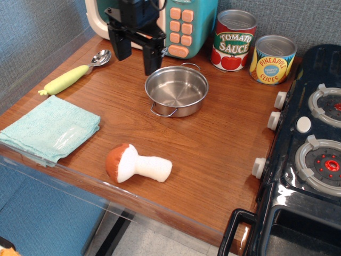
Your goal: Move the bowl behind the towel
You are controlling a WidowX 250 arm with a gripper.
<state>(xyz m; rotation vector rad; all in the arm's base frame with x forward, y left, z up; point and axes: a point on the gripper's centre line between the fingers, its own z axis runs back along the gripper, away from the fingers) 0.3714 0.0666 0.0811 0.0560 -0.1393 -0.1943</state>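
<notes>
Steel bowl (177,90) was pictured resting near the middle of the wooden tabletop (213,144), its two wire handles pointing toward the front and the back. The black gripper (137,53) was seen just behind and to the left of the bowl, its two fingers (151,57) spread apart and holding nothing, in front of a toy microwave (160,21). The teal towel (50,128) was shown folded at the front left corner, well apart from the bowl. A spoon (74,74) with a pale green handle was seen behind the towel. A plush mushroom (137,164) lay near the front edge. Two cans (253,49) stood at the back, beside a toy stove (309,144) on the right.
</notes>
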